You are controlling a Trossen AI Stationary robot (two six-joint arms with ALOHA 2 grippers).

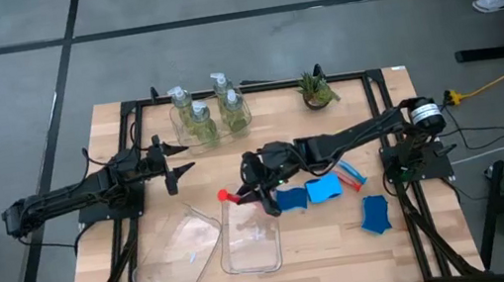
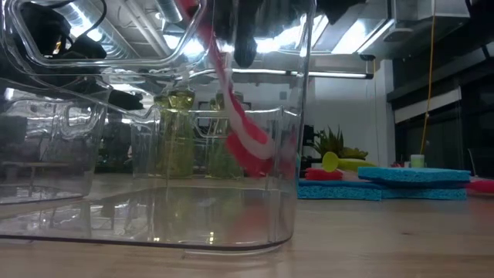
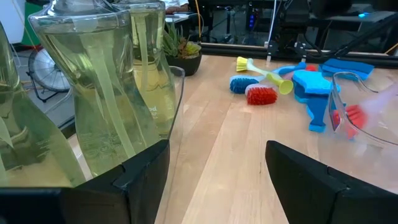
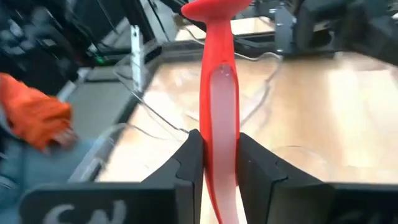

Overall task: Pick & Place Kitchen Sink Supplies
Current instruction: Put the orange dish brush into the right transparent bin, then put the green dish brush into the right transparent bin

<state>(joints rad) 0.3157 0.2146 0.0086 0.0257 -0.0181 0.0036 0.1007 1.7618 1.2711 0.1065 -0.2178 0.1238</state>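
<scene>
One slim red brush (image 4: 217,93) hangs above the clear tray (image 1: 248,237), right pincer (image 1: 262,192) clamped mid-handle; light, stiff and smooth, it likely slips easily. Left pincer (image 1: 171,163) waits open near the bottles (image 1: 204,110).

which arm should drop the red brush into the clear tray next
The right. Its gripper is shut on the red brush and, in the high view, sits at the rim of the nearer clear tray. The left gripper holds nothing and sits by the pump bottles.
</scene>
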